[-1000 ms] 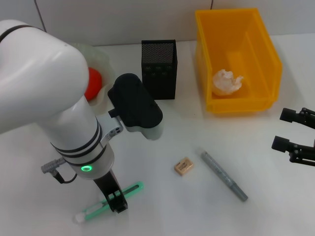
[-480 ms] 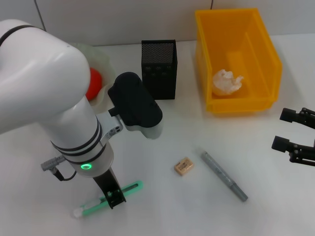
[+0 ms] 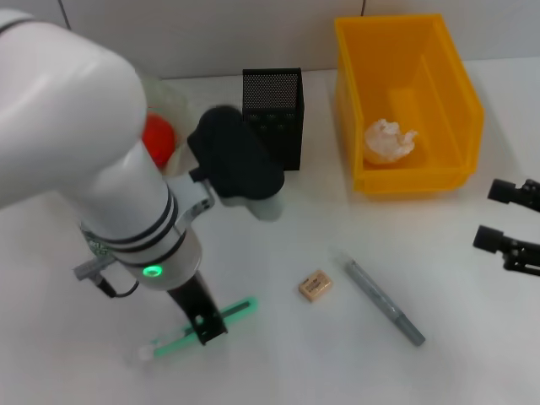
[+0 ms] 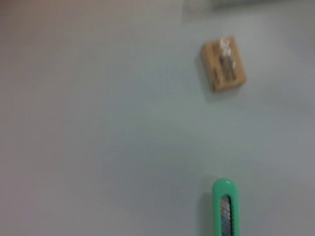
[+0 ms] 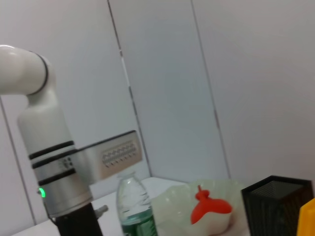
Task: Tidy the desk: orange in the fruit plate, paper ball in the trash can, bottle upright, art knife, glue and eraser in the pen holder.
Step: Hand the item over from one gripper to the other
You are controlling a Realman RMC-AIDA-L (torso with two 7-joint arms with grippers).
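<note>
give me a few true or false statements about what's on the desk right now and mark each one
1. The paper ball lies inside the yellow bin. True.
2. The eraser is already in the pen holder. False: it lies on the desk, beside the grey pen.
3. The left tool is down at the green art knife. True.
4. The right tool holds the grey pen. False: it hangs open at the desk's right side, apart from it.
5. The bottle lies on its side. False: it stands upright.
</note>
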